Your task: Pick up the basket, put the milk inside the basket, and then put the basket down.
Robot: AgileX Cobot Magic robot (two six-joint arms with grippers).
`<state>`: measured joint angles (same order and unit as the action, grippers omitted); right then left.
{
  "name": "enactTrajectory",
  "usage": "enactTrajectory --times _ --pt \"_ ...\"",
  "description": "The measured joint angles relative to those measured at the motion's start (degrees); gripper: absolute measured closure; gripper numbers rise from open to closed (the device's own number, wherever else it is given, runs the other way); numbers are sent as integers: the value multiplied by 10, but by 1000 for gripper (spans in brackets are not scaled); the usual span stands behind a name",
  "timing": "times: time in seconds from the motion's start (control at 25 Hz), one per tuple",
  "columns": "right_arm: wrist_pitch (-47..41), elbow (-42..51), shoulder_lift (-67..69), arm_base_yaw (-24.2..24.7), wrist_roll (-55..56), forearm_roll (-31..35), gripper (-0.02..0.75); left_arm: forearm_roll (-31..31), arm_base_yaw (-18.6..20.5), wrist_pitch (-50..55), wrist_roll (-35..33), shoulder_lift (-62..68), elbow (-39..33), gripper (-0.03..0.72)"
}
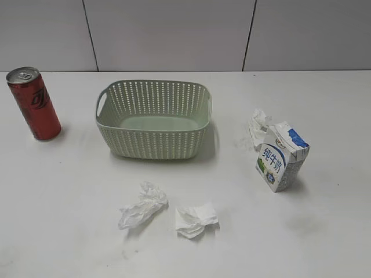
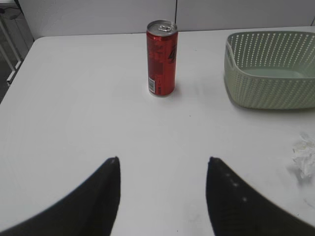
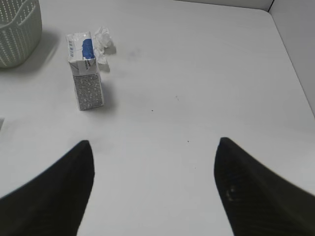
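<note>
sage-green basket (image 1: 153, 119) sits mid-table, empty; milk (image 1: 281, 156) stands well right. left gripper (image 2: 162, 164) and right gripper (image 3: 152, 147) spread apart, holding nothing. first step pending: left gripper must grasp the basket rim.

My exterior view looks down at a slant from in front of the desk (image 1: 324, 243) toward the back wall, taking in the whole spread from the red can (image 1: 33, 104) to the milk (image 1: 281, 155). My left wrist view sits low behind the left tool (image 2: 163, 164), facing forward across the desk; it shares the can (image 2: 161, 58) and the basket (image 2: 270, 73) with the exterior. My right wrist view looks down over the right tool (image 3: 153, 147), closer in, sharing the milk (image 3: 84, 73) and a corner of the basket (image 3: 17, 29).
</note>
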<state>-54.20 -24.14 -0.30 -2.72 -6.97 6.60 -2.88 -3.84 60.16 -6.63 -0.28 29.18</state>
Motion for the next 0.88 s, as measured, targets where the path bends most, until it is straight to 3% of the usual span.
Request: enactTrajectory --times 0.88 --pt "0 0 0 0 0 0 162 0 0 0 0 0 0 263"
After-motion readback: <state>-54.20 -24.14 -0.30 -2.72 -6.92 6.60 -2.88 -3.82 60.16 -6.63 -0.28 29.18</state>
